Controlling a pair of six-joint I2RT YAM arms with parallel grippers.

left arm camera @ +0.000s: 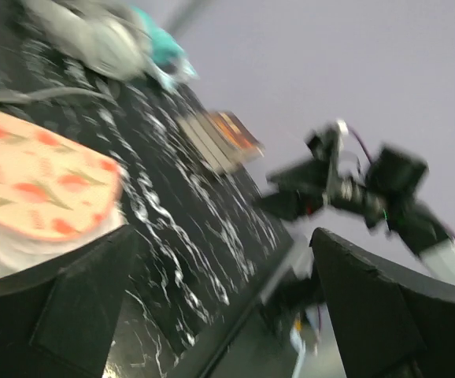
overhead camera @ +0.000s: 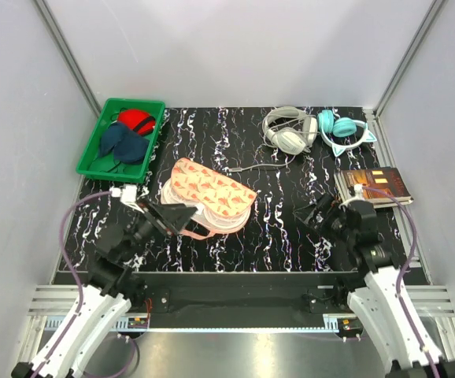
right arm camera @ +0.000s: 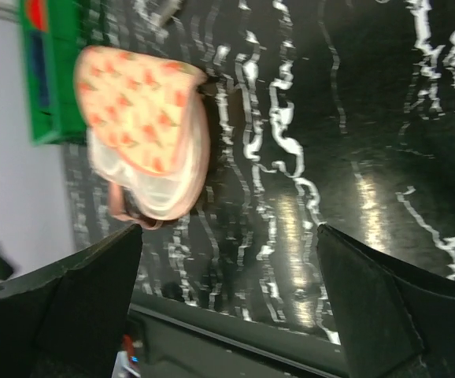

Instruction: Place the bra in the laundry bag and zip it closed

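Black marbled table (overhead camera: 275, 228), overhead view. Green bin (overhead camera: 92, 151) at far left corner. Bag (overhead camera: 212, 193) left of centre, mesh showing at near edge, long axis slanting far-left to near-right. Left gripper (overhead camera: 186, 219) just beside bag, spread wide, empty; right gripper (overhead camera: 312, 213) likewise, well apart. Bra (overhead camera: 137, 120) inside bin, beyond and left of left gripper, the nearer one.
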